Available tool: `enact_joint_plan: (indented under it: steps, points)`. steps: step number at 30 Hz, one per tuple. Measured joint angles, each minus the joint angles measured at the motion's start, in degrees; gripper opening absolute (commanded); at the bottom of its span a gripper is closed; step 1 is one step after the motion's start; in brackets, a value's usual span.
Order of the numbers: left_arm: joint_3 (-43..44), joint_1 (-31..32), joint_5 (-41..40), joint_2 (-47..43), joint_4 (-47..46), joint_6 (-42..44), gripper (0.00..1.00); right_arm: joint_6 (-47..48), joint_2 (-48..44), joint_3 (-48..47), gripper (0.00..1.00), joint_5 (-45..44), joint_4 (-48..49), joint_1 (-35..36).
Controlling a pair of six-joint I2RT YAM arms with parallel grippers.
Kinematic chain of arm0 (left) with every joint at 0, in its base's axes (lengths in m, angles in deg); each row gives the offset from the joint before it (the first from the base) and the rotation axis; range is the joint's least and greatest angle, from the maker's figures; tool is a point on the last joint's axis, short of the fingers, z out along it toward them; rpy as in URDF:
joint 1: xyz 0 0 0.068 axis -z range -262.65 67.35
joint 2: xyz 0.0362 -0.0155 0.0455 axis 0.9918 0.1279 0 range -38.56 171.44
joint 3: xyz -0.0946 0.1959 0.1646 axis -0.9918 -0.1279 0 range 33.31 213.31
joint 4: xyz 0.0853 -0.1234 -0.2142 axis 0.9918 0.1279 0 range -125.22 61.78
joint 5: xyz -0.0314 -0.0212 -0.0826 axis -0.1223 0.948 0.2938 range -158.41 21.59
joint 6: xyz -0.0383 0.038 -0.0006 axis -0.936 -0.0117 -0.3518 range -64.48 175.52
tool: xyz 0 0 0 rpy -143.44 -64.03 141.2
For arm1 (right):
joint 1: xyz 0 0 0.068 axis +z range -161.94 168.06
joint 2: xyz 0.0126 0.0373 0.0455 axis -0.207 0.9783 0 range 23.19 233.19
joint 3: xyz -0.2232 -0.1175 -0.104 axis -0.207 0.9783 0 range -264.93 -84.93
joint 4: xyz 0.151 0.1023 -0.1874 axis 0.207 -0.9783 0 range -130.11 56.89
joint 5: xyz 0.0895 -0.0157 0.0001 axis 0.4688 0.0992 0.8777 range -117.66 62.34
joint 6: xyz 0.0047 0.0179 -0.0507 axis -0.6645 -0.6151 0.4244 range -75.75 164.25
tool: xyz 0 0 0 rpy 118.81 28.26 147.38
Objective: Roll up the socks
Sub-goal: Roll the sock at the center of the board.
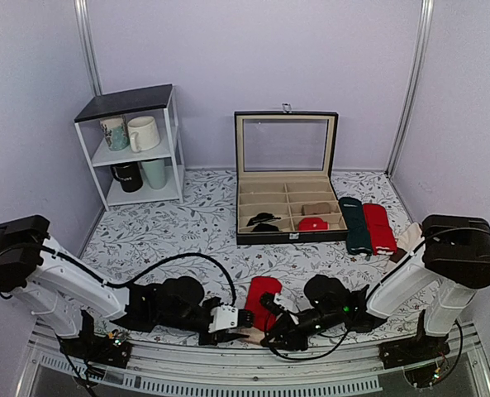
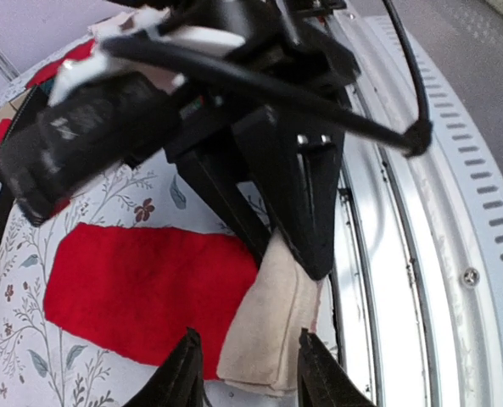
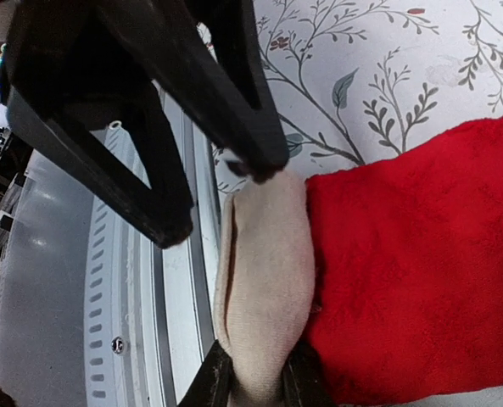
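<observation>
Roll seems not begun, socks [image 1: 262,295] flat | right gripper [image 3: 253,386] jaws pinch beige end [image 3: 264,271] | left gripper [image 2: 247,373] jaws part open

A table [image 1: 197,241] spread with a leaf-and-flower print cloth carries a white shelf unit [image 1: 137,147] at its far left and an open black compartment case [image 1: 287,213] at the far middle. A dark green sock [image 1: 357,225] and a plain red sock [image 1: 380,227] lie side by side just right of the case. The socks [image 1: 262,295], red with a beige end, lie at the near edge beside the metal rail [image 1: 228,370].
</observation>
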Motion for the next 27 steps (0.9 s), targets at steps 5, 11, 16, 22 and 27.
enact_joint_plan:
  steps: [5,11,16,22,27]
  points:
    - [0.0,0.5,0.4,4.0,0.3,1.8,0.38,-0.9,0.4,-0.7,0.17,1.9,-1.3,-0.8]
    - [0.7,0.8,-0.1,6.9,0.9,2.1,0.31,-1.3,0.9,-1.1,0.17,3.3,-1.8,-1.3]
    - [1.7,1.0,-0.3,7.5,1.7,1.5,0.04,-1.4,1.2,-1.3,0.17,4.2,-1.8,-1.7]
    - [3.5,1.0,-0.5,8.4,3.2,0.2,0.00,-1.3,1.2,-1.3,0.24,5.1,-2.2,-2.3]
    - [4.9,1.0,-0.4,9.2,4.2,-2.5,0.00,-1.0,-0.9,-1.3,0.41,4.8,-4.1,-2.4]
